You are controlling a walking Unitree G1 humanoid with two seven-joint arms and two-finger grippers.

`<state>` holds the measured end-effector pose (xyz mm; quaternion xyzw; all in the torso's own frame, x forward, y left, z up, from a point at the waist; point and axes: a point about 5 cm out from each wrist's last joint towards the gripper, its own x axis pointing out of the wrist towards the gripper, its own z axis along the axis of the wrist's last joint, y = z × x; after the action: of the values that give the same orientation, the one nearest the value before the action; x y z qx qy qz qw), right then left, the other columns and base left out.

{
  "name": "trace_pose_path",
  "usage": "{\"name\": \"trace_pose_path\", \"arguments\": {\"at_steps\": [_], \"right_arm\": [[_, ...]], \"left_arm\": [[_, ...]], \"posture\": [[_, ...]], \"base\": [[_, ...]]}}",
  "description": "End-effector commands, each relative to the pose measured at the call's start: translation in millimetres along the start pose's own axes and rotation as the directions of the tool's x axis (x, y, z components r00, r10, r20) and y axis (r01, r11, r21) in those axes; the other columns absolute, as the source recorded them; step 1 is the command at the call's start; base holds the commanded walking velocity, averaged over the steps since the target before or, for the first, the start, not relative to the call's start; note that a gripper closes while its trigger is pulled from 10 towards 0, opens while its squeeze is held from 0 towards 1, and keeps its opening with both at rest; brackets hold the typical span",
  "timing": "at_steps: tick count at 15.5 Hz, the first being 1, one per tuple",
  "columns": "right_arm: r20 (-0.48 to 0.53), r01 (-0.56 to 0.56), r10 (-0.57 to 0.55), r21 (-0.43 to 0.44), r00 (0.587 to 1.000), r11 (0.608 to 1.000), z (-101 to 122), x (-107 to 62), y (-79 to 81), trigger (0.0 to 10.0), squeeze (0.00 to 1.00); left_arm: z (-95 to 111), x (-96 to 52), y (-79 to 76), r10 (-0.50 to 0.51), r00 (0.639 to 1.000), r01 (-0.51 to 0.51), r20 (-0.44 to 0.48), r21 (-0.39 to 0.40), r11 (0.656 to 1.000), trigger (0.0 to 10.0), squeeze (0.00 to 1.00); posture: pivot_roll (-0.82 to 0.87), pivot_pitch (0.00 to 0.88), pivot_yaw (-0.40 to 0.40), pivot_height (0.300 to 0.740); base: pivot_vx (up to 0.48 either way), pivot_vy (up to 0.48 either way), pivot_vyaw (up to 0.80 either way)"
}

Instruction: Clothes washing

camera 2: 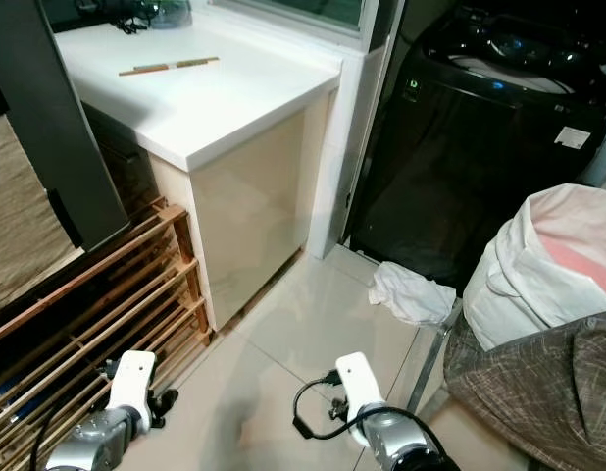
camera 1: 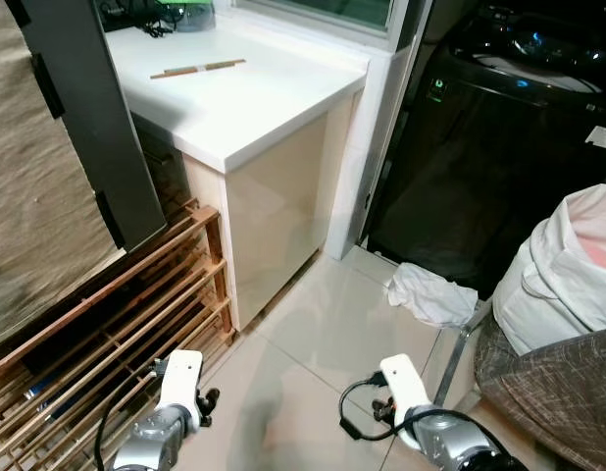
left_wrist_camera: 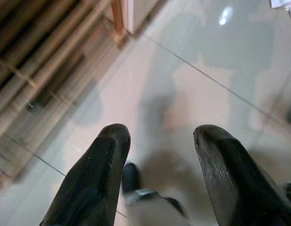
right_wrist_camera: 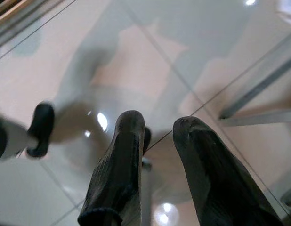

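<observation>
A black top-loading washing machine (camera 1: pixel 519 128) stands at the back right, its lid area lit with blue lights. A crumpled white cloth (camera 1: pixel 430 294) lies on the tiled floor in front of it. A white bag of laundry (camera 1: pixel 568 275) bulges at the right. Both arms hang low at the frame's bottom, left wrist (camera 1: pixel 176 402) and right wrist (camera 1: pixel 411 392). In the left wrist view my left gripper (left_wrist_camera: pixel 159 150) is open over bare floor tiles. In the right wrist view my right gripper (right_wrist_camera: pixel 157 136) is open, with a narrower gap, nothing between its fingers.
A white counter (camera 1: pixel 244 98) with a pair of chopsticks (camera 1: pixel 197 69) juts out at centre. A wooden slatted rack (camera 1: pixel 117 314) lines the left. A brown patterned cushion (camera 1: pixel 558 392) and a metal frame leg (camera 1: pixel 460 343) crowd the right. Glossy floor tiles (camera 1: pixel 313 334) lie between.
</observation>
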<state>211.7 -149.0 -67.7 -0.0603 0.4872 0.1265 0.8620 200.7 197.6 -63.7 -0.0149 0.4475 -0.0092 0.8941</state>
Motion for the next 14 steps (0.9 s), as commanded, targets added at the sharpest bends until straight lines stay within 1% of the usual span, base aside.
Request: {"name": "trace_pose_path", "arguments": {"at_steps": [1,4,5,6,8,10,11,14], "right_arm": [[-0.003,0.060,-0.060,0.037,0.998,0.998,0.5,-0.7,-12.7,10.0,0.00],[-0.024,0.062,-0.062,0.031,0.998,0.998,-2.9,-0.5,-13.9,10.0,0.00],[-0.059,0.062,-0.061,0.015,0.996,0.998,-7.8,-0.5,-15.0,10.0,0.00],[-0.064,0.059,-0.058,0.016,0.996,0.998,-8.7,-0.5,-15.1,10.0,0.00],[-0.062,0.054,-0.053,0.016,0.997,0.998,-7.6,-0.1,-14.7,10.0,0.00],[-0.060,0.054,-0.053,0.014,0.997,0.998,-7.1,0.1,-14.5,10.0,0.00],[-0.060,0.052,-0.051,0.007,0.997,0.999,-7.2,0.6,-13.6,10.0,0.00],[-0.072,0.065,-0.064,0.007,0.995,0.998,-9.4,0.8,-13.8,10.0,0.00]], "left_arm": [[-4.1,3.6,-6.0,-0.006,1.000,0.004,-0.030,-0.057,0.998,10.0,0.00],[-6.2,4.6,-6.9,-0.001,0.999,0.000,-0.044,-0.023,1.000,10.0,0.00],[0.1,6.4,-10.9,-0.002,1.000,0.003,-0.010,0.021,1.000,10.0,0.00],[3.9,7.0,-12.5,-0.001,1.000,0.001,0.012,0.032,0.999,10.0,0.00],[10.8,8.3,-14.4,0.004,0.999,-0.005,0.044,0.014,1.000,10.0,0.00],[13.0,8.7,-14.7,0.005,0.998,-0.005,0.057,0.006,1.000,10.0,0.00],[14.1,9.5,-15.2,0.005,0.998,-0.004,0.058,-0.012,1.000,10.0,0.00],[11.6,10.1,-17.0,-0.013,0.999,0.014,0.047,-0.002,1.000,10.0,0.00]], "posture": [[0.11,0.000,-0.071,0.740],[0.11,0.000,-0.071,0.740],[0.11,0.000,-0.080,0.740],[0.11,0.000,-0.080,0.740],[0.12,0.000,-0.085,0.740],[0.12,0.000,-0.085,0.740],[0.12,0.000,-0.086,0.740],[0.12,0.000,-0.088,0.740]], "base": [[0.000,0.000,0.00],[0.000,0.000,0.00],[0.000,0.000,0.00],[0.000,0.000,0.00],[0.000,0.000,0.00],[0.000,0.000,0.00],[0.000,0.000,0.00],[0.000,0.000,0.00]]}}
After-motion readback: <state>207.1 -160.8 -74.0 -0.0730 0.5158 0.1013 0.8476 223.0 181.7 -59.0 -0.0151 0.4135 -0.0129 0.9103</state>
